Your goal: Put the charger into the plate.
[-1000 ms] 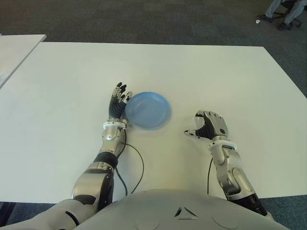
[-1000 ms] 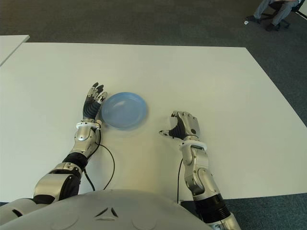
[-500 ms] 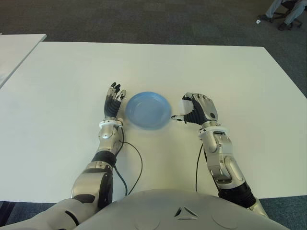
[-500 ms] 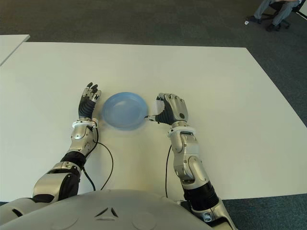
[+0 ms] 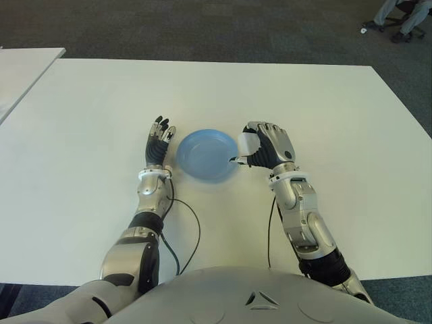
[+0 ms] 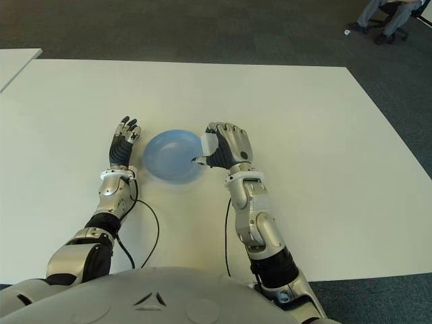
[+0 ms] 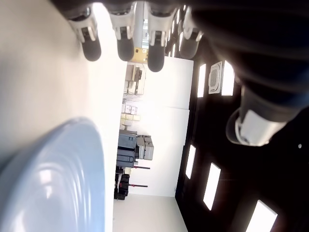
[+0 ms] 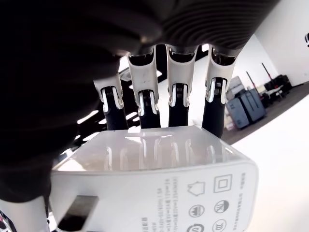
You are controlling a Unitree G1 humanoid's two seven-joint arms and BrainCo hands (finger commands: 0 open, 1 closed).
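Note:
A round blue plate lies on the white table. My right hand is at the plate's right rim, its fingers curled around a white block charger. The right wrist view shows the charger close up, with the fingers wrapped over its far side and printed marks on its face. My left hand shows just left of the plate, fingers straight and spread, with nothing in it. In the left wrist view the plate's rim lies beside the fingertips.
A second white table shows at the far left. Dark carpet lies beyond the table. At the top right corner are a person's legs and a chair. A black cable runs along my left forearm.
My right hand has carried the charger leftward from the table's right-middle up to the plate's right rim. The left hand has shifted slightly left, off the plate's edge.

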